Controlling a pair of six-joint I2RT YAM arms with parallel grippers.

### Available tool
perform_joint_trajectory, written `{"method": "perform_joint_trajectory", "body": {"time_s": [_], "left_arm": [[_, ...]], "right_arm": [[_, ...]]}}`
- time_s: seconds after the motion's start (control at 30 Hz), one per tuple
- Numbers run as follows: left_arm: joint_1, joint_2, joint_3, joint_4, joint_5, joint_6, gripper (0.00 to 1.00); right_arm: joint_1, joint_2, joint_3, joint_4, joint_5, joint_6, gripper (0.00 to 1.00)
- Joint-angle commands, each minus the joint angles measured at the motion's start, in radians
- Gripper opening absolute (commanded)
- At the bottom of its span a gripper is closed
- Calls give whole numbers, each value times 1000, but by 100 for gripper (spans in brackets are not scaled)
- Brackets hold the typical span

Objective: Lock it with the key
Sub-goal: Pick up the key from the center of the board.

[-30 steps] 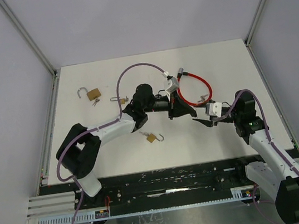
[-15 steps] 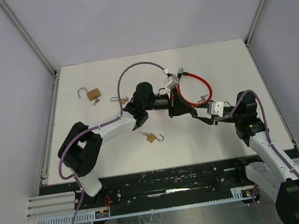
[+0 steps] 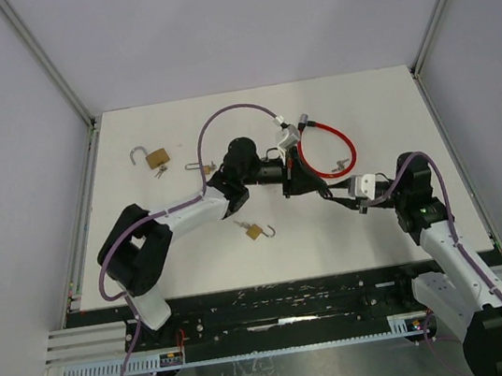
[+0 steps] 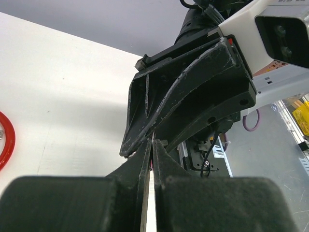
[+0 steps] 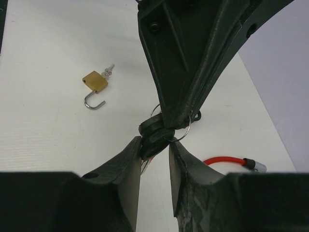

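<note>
My left pincer and right pincer meet at the key.
Top: tips together over the surface, at 7 o'clock from the red cable lock. Left wrist: my left jaws pressed shut. Right wrist: left clamps the black-headed key; right jaws flank its head, narrowly apart, contact unclear; open brass padlock at 10 o'clock.

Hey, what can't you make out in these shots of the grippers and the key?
Top view: whatever sits between left gripper and right gripper is too small.
Left wrist view: the left gripper's fingers hide what they pinch; the frame edge cuts the red cable lock.
Right wrist view: black key head hides the blade.
</note>
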Motion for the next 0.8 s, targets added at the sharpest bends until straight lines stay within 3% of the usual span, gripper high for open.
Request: {"method": "perform_joint_trajectory", "body": {"time_s": [0.0, 0.2, 0.37, 0.77], "left_arm": [[9, 9, 32, 57, 18, -8, 0], [12, 5, 28, 60, 21, -8, 0], [14, 1, 22, 70, 21, -9, 0], [16, 0, 19, 72, 14, -6, 0]], "right_arm": [[9, -18, 75, -56, -3, -46, 13], [1, -19, 103, -34, 89, 44, 12], [-21, -15, 127, -69, 56, 53, 21], [-32, -32, 144, -133, 13, -1, 22]]}}
